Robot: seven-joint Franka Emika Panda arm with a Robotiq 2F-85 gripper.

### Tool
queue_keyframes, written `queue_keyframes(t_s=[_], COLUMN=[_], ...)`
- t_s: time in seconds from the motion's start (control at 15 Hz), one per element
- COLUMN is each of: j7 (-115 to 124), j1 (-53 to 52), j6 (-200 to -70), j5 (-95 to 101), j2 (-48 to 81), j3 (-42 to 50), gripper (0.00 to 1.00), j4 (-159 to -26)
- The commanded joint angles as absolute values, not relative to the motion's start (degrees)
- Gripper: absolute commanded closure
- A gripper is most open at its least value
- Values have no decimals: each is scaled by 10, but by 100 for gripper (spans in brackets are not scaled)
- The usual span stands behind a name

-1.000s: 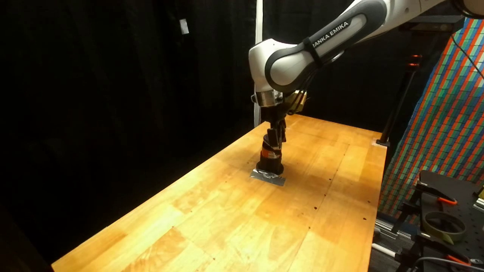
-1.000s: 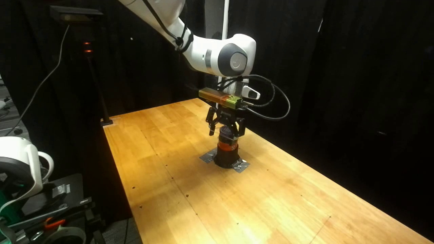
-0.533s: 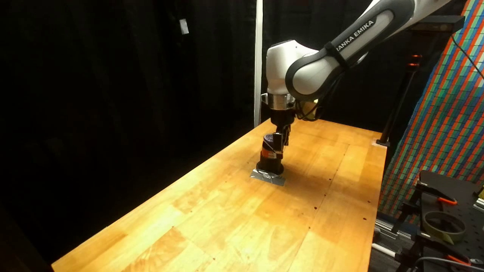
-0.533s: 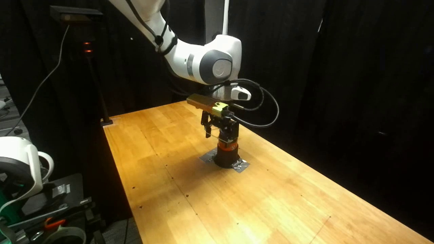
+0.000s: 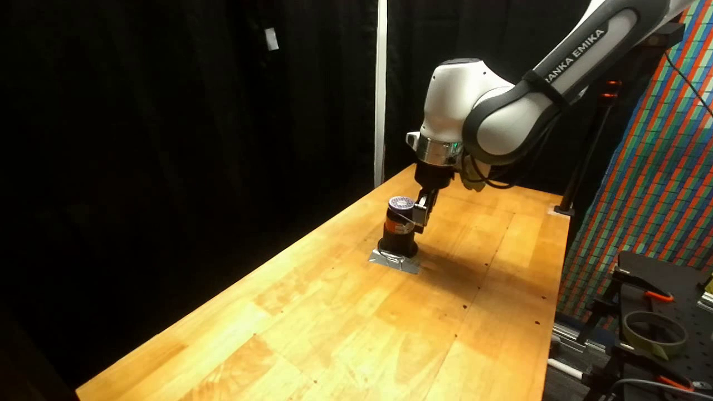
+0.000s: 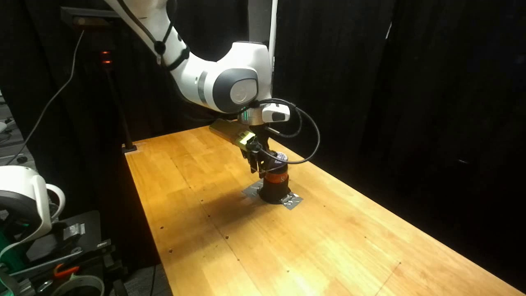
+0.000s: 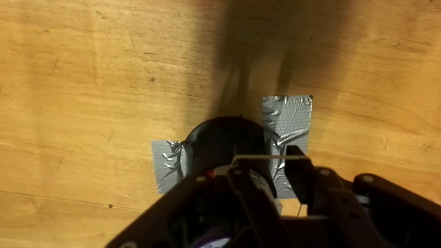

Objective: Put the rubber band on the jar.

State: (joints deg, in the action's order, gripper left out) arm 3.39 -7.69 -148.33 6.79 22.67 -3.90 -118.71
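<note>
The jar [image 5: 399,236] stands upright on the table, dark with an orange-red label and a pale printed lid [image 6: 281,157]. Its black base [image 7: 227,137] is taped down. Beside the jar's upper part is my gripper [image 6: 257,172], also low in the wrist view [image 7: 267,162]. Its fingers [image 7: 296,172] stand apart, with a narrow gap between them. The thin pale rubber band [image 7: 268,157] spans both fingertips. In both exterior views it runs as a fine line from the fingers across the jar's upper body; its far side is hidden.
Silver tape strips [image 7: 291,117] flank the jar's base on the wooden table [image 5: 345,334]. A cable loop [image 6: 318,131] hangs off the wrist camera [image 6: 230,133], close over the lid. A dark side bench [image 5: 652,278] with a tape roll stands beyond the table edge.
My gripper has moved from over and around the jar to beside it, baring the lid. Its fingers have drawn closer together. The band now stretches from them across the jar, which stays put.
</note>
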Motion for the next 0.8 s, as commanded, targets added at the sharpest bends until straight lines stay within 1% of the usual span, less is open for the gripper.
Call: queue_keyframes(t_s=[0.0,0.13,0.27,0.33,0.4,0.47,0.53,0.73], j7=[97,149,214,263,307,353,397,507], j1=[-106,-132,-169,-192,-220,-252,-283,-377], j6=[-1565,-1619,-1673,-1704,-1726,-1749,-1766,-1809], j5=[103,147,203,245,285,326,367,462], j2=[173,161,154,152,150,151,153,168], j3=[-14,15,57,86,120,161,200,314], gripper=[90,94,90,90,88,89,87,90], j4=[-1275,-1306,-1334,-1346,-1353,-1358,-1359,-1350])
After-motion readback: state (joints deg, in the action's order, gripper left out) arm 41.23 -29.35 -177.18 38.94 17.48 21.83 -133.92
